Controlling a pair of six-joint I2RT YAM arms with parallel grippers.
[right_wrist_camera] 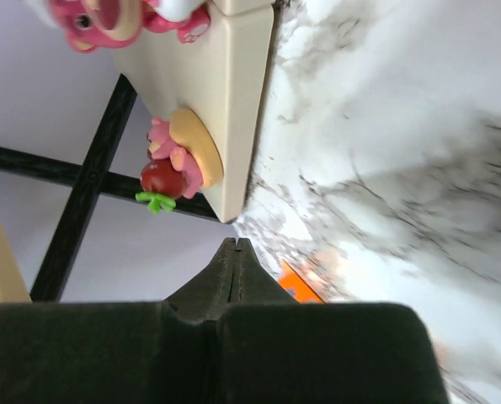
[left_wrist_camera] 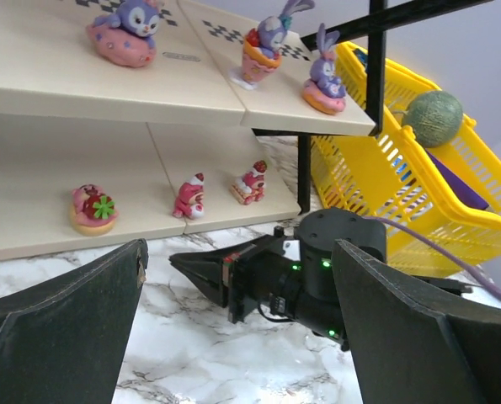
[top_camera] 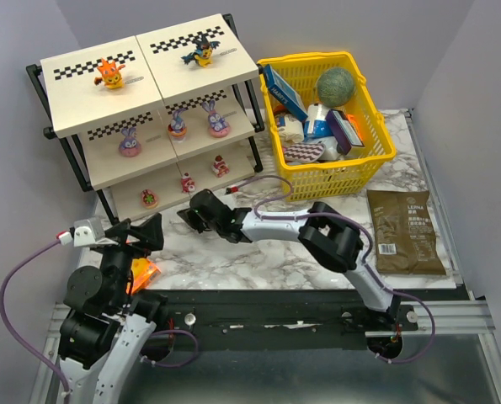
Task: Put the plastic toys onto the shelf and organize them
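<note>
The shelf [top_camera: 82,109] stands at the back left. Its top tier holds an orange toy [top_camera: 109,74] and a black-and-yellow winged toy [top_camera: 202,52]. The middle tier holds three purple bunny-eared toys [top_camera: 177,124]. The bottom tier holds three red-pink toys [top_camera: 187,182], which also show in the left wrist view [left_wrist_camera: 189,197]. My right gripper [top_camera: 187,215] is shut and empty, low over the marble just in front of the bottom tier; its closed tips show in the right wrist view [right_wrist_camera: 235,246]. My left gripper [top_camera: 139,232] is open and empty, near the table's front left.
A yellow basket [top_camera: 376,153] with boxes and a green ball stands right of the shelf. A brown packet [top_camera: 404,230] lies at the right. A flat orange packet [top_camera: 143,271] lies under my left gripper. The right arm stretches across the middle of the table.
</note>
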